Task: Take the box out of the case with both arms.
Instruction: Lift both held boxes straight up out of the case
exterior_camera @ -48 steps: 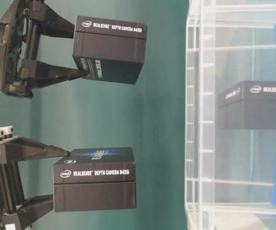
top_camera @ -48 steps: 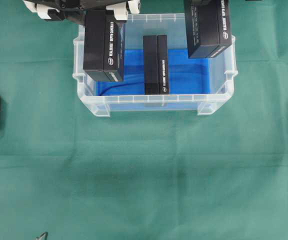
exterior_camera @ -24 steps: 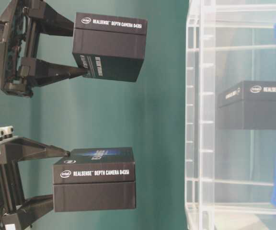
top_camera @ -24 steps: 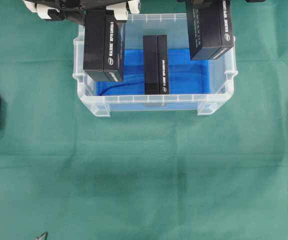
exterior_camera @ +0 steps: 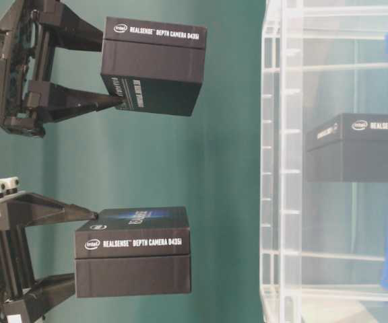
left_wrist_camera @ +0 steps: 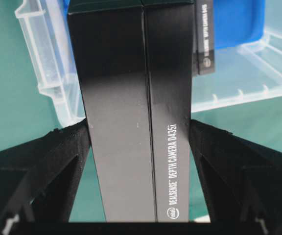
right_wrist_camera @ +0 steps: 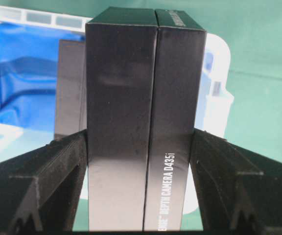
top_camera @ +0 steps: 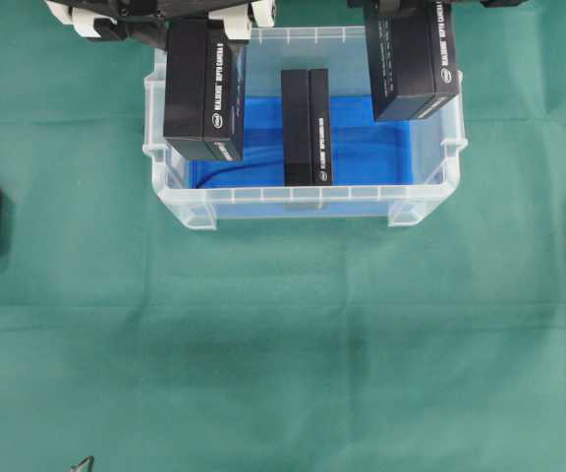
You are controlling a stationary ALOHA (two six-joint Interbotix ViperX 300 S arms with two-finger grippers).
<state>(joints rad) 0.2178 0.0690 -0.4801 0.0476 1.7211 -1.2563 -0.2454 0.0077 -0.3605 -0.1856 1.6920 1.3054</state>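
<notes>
Each claw grips its own black RealSense camera box: the left claw [left_wrist_camera: 141,147] clamps the left box [top_camera: 202,90], the right claw [right_wrist_camera: 141,156] the right box [top_camera: 413,61], which has crept toward the frame's bottom. Both hang above the clear case [top_camera: 308,202]; a third box [top_camera: 307,126] stands inside.

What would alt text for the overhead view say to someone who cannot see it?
Two black robot grippers each hold a black cardboard box, left and right, above a clear plastic tub on green cloth. A third black box stands on the tub's blue liner.
</notes>
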